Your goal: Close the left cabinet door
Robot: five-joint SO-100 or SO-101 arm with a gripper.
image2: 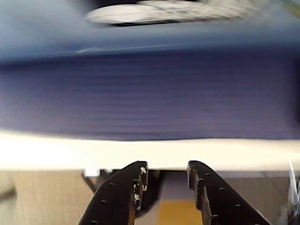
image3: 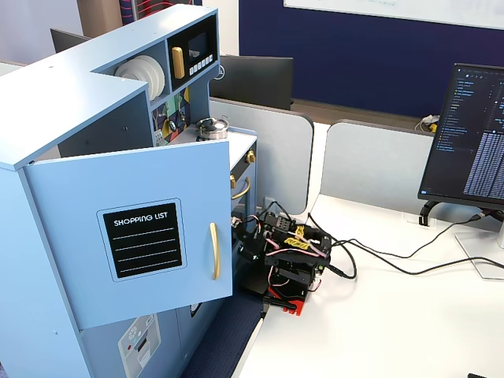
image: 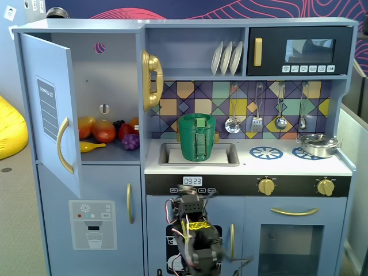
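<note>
The left cabinet door (image: 54, 115) is the light blue-grey door with a gold handle (image: 62, 144). It stands swung wide open at the left of the toy kitchen. In the other fixed view its black "SHOPPING LIST" panel (image3: 143, 240) and handle (image3: 213, 250) face the camera. My arm (image3: 287, 256) sits folded low on the white table, in front of the kitchen's lower middle (image: 192, 241), and is well apart from the door. In the blurred wrist view my gripper (image2: 167, 169) is open and empty, facing the dark blue strip at the foot of the kitchen.
Toy fruit (image: 106, 133) lies in the open compartment. Below it is the shut door with the ice-dispenser graphic (image: 92, 224). A green basket (image: 197, 137) sits in the sink and a pot (image: 318, 144) on the hob. A monitor (image3: 472, 134) and cables (image3: 378, 260) are on the table.
</note>
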